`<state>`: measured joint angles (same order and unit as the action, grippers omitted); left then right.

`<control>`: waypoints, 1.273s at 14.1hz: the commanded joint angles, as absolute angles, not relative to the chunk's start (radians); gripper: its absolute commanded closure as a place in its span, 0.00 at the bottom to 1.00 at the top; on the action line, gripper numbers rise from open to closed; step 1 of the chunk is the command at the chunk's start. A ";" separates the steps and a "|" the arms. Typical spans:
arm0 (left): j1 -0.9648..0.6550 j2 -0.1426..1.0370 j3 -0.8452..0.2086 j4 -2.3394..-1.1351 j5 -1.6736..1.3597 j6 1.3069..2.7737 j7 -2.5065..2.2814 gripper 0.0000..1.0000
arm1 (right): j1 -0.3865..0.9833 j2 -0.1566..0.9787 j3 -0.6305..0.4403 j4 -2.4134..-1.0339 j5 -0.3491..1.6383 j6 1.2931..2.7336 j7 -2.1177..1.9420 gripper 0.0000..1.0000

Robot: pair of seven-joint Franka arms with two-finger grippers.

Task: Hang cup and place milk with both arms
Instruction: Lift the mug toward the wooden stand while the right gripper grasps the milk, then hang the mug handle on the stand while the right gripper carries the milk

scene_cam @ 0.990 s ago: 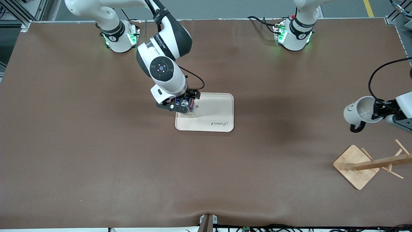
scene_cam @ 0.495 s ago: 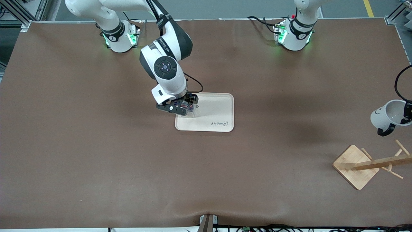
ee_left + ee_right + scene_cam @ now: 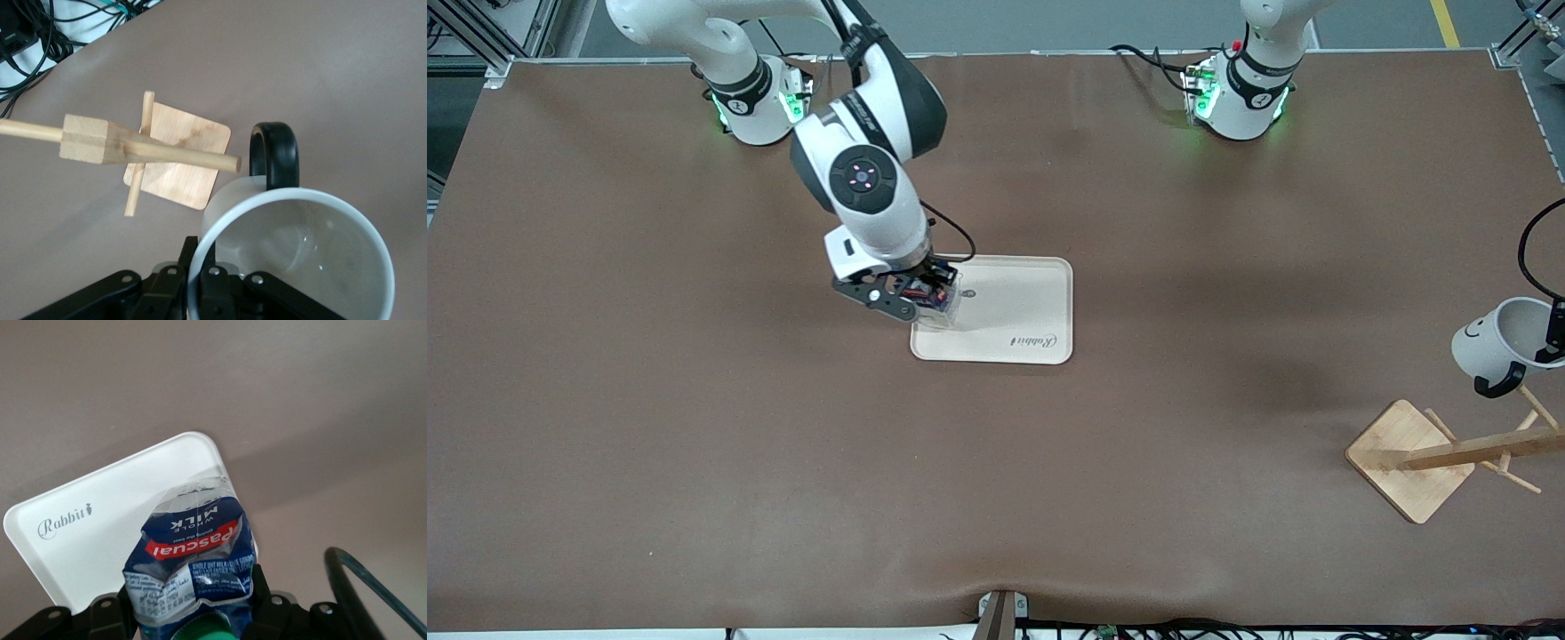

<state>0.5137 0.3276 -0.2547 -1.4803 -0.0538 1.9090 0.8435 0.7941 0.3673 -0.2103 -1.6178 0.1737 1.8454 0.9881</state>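
Front view: right arm [image 3: 871, 187] over tray [image 3: 1040, 302]

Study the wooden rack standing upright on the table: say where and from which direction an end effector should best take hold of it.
Probably the thick square post of the rack, taken from above, fingers closing across its flat sides. It stands straight up from the flat base, well clear of the table, while the thin pegs look too slender and the base offers only a thin edge.

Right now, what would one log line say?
left gripper: holds cup over rack | right gripper: holds milk over tray
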 commanded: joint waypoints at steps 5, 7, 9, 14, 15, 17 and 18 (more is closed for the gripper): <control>0.554 0.411 -0.262 -1.378 -0.112 1.910 0.899 1.00 | 0.531 0.345 -0.227 -1.445 0.153 1.502 0.757 1.00; 0.567 0.428 -0.262 -1.371 -0.112 1.913 0.899 1.00 | 0.451 0.344 -0.238 -1.445 0.147 1.479 0.594 1.00; 0.572 0.457 -0.262 -1.344 -0.112 1.916 0.899 1.00 | 0.420 0.344 -0.245 -1.443 0.135 1.453 0.519 1.00; 0.560 0.437 -0.273 -1.345 -0.126 1.914 0.781 0.00 | 0.292 0.341 -0.252 -1.450 0.115 1.494 0.201 1.00; 0.561 0.433 -0.278 -1.350 -0.126 1.913 0.740 0.00 | 0.269 0.333 -0.252 -1.466 0.117 1.503 0.158 1.00; 0.563 0.414 -0.307 -1.358 -0.126 1.904 0.700 0.00 | 0.233 0.295 -0.253 -1.566 0.117 1.587 0.053 1.00; 0.563 0.407 -0.308 -1.362 -0.126 1.901 0.681 0.00 | 0.221 0.258 -0.253 -1.650 0.115 1.667 0.026 1.00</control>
<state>0.5596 0.4400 -0.2979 -1.3497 -0.1052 1.9189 0.7152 0.2506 0.3379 -0.2647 -1.5007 0.1147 1.5602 0.0917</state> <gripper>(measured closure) 0.335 0.419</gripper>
